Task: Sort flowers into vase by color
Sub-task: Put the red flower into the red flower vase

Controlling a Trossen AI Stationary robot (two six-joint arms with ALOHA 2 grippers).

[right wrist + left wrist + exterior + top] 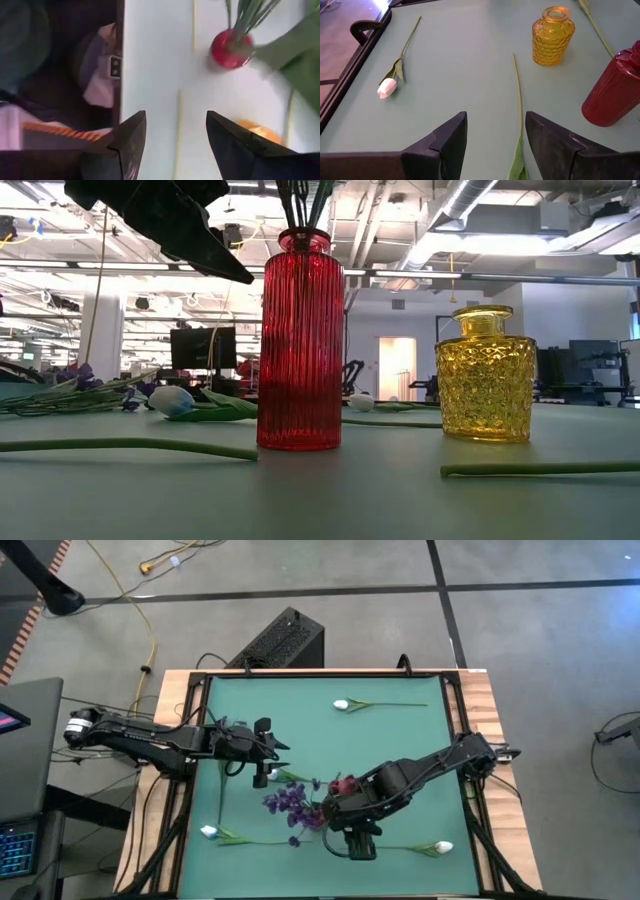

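Note:
A red ribbed vase (300, 340) stands mid-table with several green stems in its mouth (229, 50). A yellow vase (485, 375) stands beside it; in the high view my right arm hides it. Purple blooms (290, 802) cluster just left of the red vase. White tulips lie flat at the far side (342, 705), near left (210, 832) and near right (443, 849). My right gripper (175, 135) hangs open above the table, pointing steeply down, near the vases, with nothing between its fingers. My left gripper (496, 137) waits open at the left, above a white tulip (518, 100).
A raised dark frame (452, 700) borders the green mat. Loose stems lie on the mat in front of the vases (120, 446) (540, 469). A black box (280, 640) stands beyond the far edge. Bare mat shows at the far left and far right.

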